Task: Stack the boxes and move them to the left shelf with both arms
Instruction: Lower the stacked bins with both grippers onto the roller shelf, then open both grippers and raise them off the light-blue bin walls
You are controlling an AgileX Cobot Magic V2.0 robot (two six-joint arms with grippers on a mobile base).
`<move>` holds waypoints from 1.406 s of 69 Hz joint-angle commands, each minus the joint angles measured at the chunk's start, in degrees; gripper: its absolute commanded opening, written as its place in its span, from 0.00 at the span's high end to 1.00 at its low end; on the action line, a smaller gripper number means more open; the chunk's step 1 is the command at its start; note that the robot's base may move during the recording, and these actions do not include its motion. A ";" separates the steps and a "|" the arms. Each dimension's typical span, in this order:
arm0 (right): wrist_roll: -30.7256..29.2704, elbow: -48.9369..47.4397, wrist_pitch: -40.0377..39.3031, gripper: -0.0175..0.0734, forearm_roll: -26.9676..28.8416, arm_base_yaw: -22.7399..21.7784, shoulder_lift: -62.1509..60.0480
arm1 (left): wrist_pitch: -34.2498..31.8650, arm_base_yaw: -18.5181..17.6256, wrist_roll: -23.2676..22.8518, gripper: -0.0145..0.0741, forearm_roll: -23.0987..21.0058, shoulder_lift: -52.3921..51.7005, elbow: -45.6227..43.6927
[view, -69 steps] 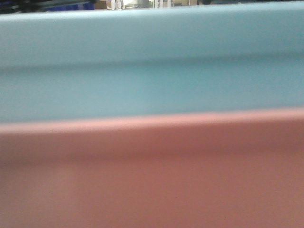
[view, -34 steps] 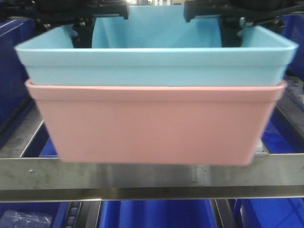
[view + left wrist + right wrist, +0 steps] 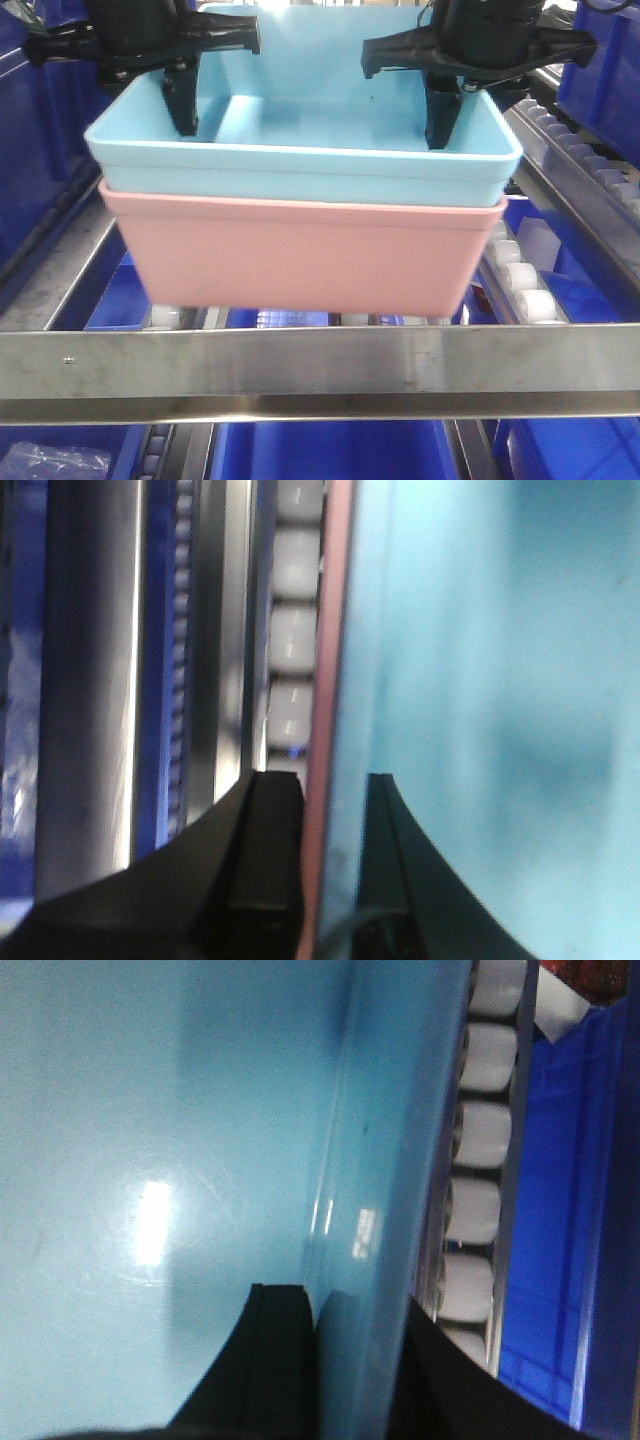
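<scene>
Two shallow plastic tubs sit nested at frame centre, the light sky-blue tub [image 3: 300,165] inside the salmon-pink tub [image 3: 300,255], above the stainless-steel rack's flat front crossbar [image 3: 320,370] and between rails of small white rollers [image 3: 525,280]. Upper left, the black left gripper [image 3: 315,880] has its jaws clenched over the stacked side walls. Upper right, the black right gripper [image 3: 345,1360] has its jaws grasping the blue wall.

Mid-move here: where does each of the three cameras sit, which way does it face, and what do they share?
Front view: outside the shelf, facing the same way as the robot, over the steel crossbar; both grippers visible.
Left wrist: along the left gripper, straddling the stacked walls; pink box outside.
Right wrist: along the right gripper, straddling the blue box wall.
Shared: blue box, white rollers.
</scene>
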 commanded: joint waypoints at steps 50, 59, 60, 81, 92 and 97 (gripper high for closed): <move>-2.10 -2.71 -4.57 0.42 -1.80 -0.92 -1.88 | 0.57 0.02 5.03 0.70 -1.93 -1.01 -2.29; -2.10 -3.63 -2.60 0.17 -1.80 -0.92 -2.04 | 0.91 0.02 5.03 0.50 -0.55 -1.12 -3.83; -2.10 -4.07 -2.12 0.15 -1.80 -0.92 -2.00 | 1.02 0.02 5.03 0.48 -0.57 -1.12 -4.10; -2.16 -14.85 11.13 0.12 -1.74 -0.08 -4.09 | 10.00 0.02 5.03 0.40 -0.57 -1.98 -11.37; -3.64 -16.93 11.03 0.38 -1.88 1.35 -5.26 | 9.97 0.02 5.03 0.58 -0.10 -2.06 -13.41; -3.64 -16.93 10.71 0.64 -1.88 1.35 -4.98 | 8.95 0.02 5.03 0.74 0.05 -1.96 -13.41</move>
